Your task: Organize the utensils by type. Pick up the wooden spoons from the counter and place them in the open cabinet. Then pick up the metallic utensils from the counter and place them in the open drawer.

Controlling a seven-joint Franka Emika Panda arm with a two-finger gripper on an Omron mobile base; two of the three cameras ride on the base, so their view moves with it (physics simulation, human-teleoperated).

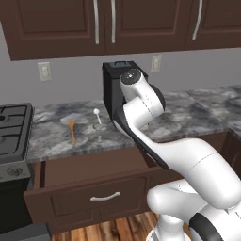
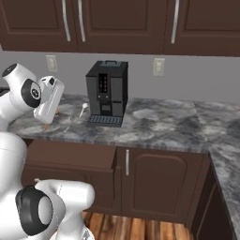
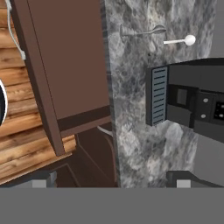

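Note:
One orange wooden spoon (image 1: 72,130) lies on the marbled counter (image 1: 52,136) left of a silvery metallic spoon (image 1: 97,114) and a faint grey slender utensil (image 1: 99,132). Below them the open drawer (image 1: 92,168) stands pulled out. In the right base view my white hand (image 2: 49,99) hangs over the counter's left part, partly covering the wooden spoon (image 2: 45,126). The hand view looks down on the counter edge, with the metallic spoon (image 3: 179,41) and grey utensil (image 3: 142,31) at the top. My gripper (image 3: 113,180) is open with nothing between its fingertips (image 3: 183,178). The open cabinet is out of view.
A black coffee machine (image 1: 114,89) stands on the counter just right of the utensils. A black gas stovetop (image 1: 13,129) borders the counter at the left. Shut wall cabinets (image 1: 108,23) hang above. The counter turns a corner at the far right (image 2: 225,140).

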